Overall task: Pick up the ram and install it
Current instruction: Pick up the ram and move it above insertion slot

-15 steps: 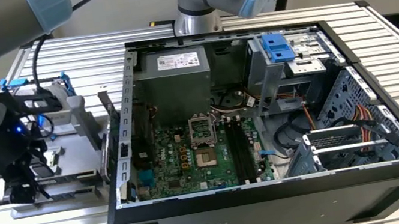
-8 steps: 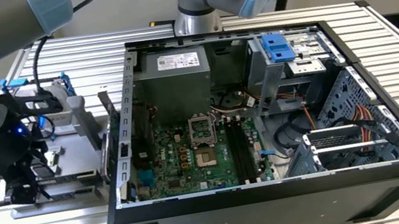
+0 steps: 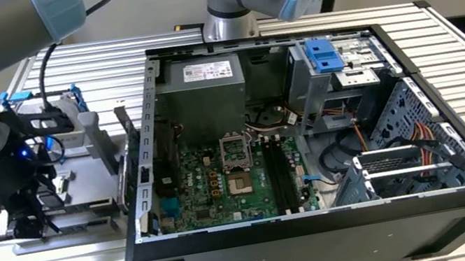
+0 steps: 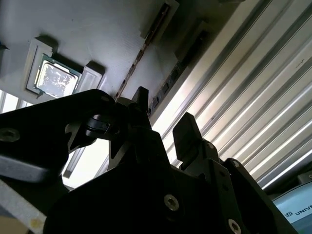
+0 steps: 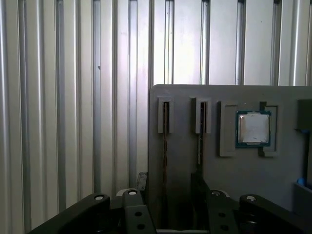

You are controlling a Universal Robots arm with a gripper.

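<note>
Pincer: my pincer (image 5: 169, 183) is open; its two fingers (image 5: 142, 181) stand apart and hold nothing.
Ram: the ram (image 5: 165, 127) stands on its edge in a slot of the grey tray (image 5: 184, 100); it runs between my fingers; I cannot tell if they touch it.
Near it: a second stick (image 5: 200, 130) stands just beside; a square chip (image 5: 253, 128) lies further along.
Place: in the exterior view my pincer is at eight o'clock; the computer case (image 3: 328, 246) is at four o'clock.
Done so far: nothing, I think; no grab, no lift; the black slots (image 3: 280, 179) look empty, so the ram is not yet in.
</note>
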